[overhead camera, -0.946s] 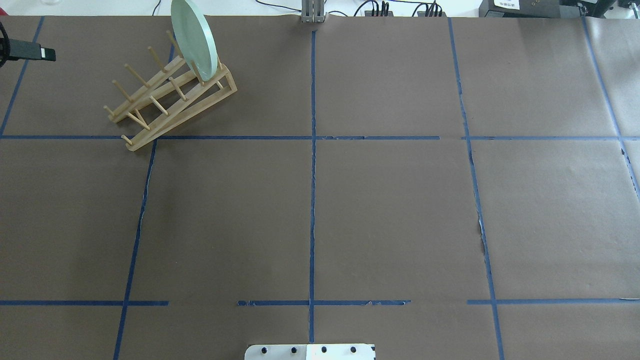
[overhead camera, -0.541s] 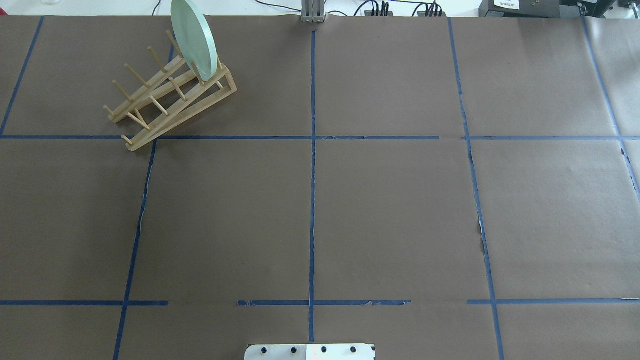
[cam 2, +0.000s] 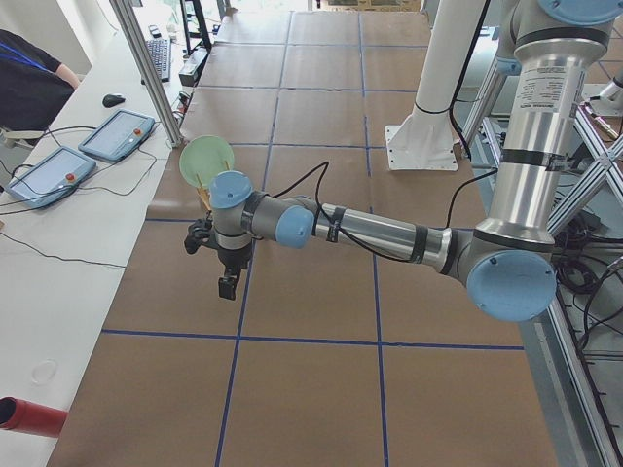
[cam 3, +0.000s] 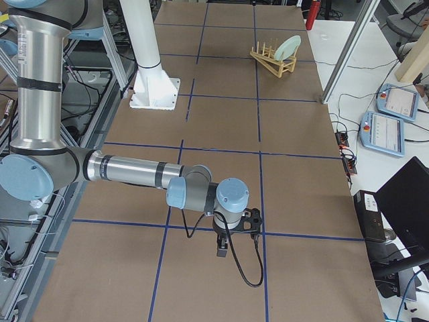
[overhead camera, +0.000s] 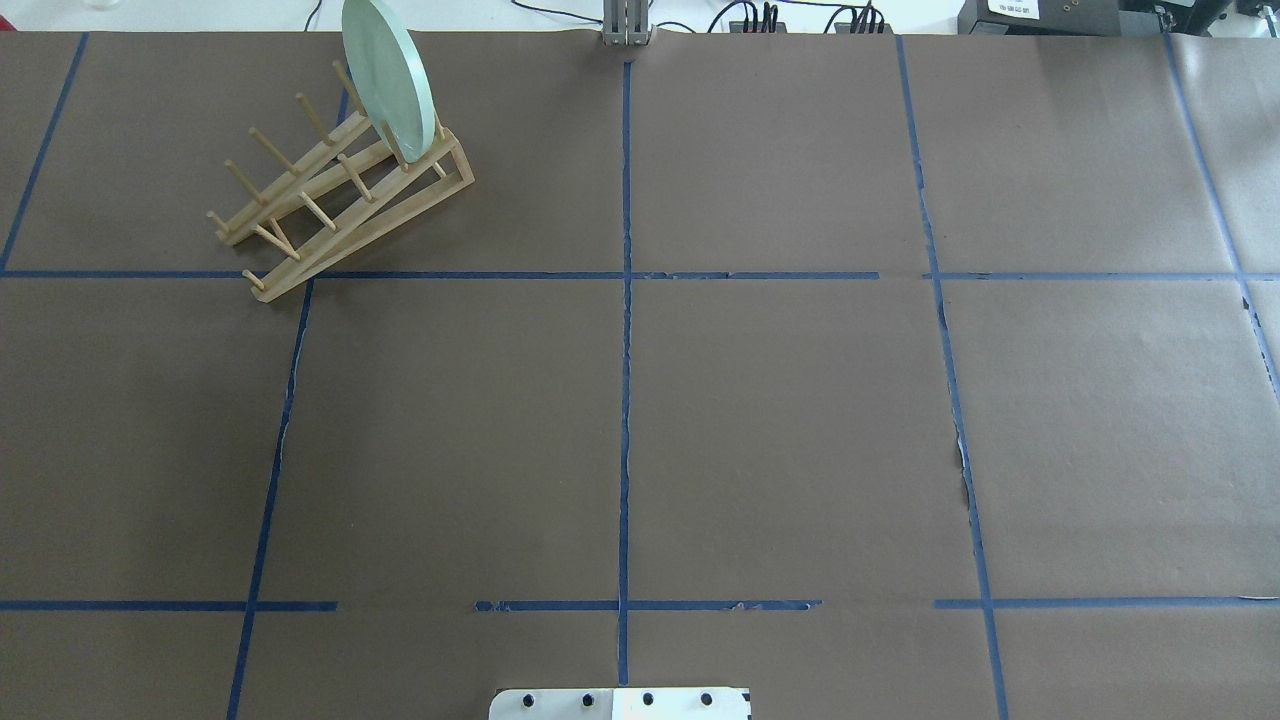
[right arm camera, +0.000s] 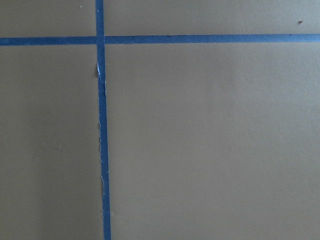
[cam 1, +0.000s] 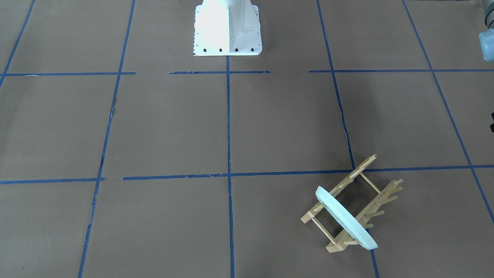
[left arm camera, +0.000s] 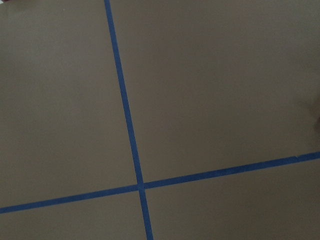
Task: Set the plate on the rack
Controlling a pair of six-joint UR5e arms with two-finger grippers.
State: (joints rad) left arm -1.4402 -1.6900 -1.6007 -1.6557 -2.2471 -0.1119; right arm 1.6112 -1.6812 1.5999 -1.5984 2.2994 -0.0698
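Plate [overhead camera: 385, 78] upright in rack [overhead camera: 350, 243], upper left; probably stiff, slick, breakable, so take by rim. Left hand [cam 2: 228, 282], right hand [cam 3: 222, 248]: open or closed, cannot tell.

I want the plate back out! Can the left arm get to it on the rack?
Probably yes. The left gripper hangs over the table not far from the plate. Nothing stands between them, and the plate stands on edge in the rack, upper rim free.

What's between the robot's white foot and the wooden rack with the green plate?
Only brown table paper crossed by blue tape lines, as the overhead view shows; nothing stands between the white base and the rack holding the plate.
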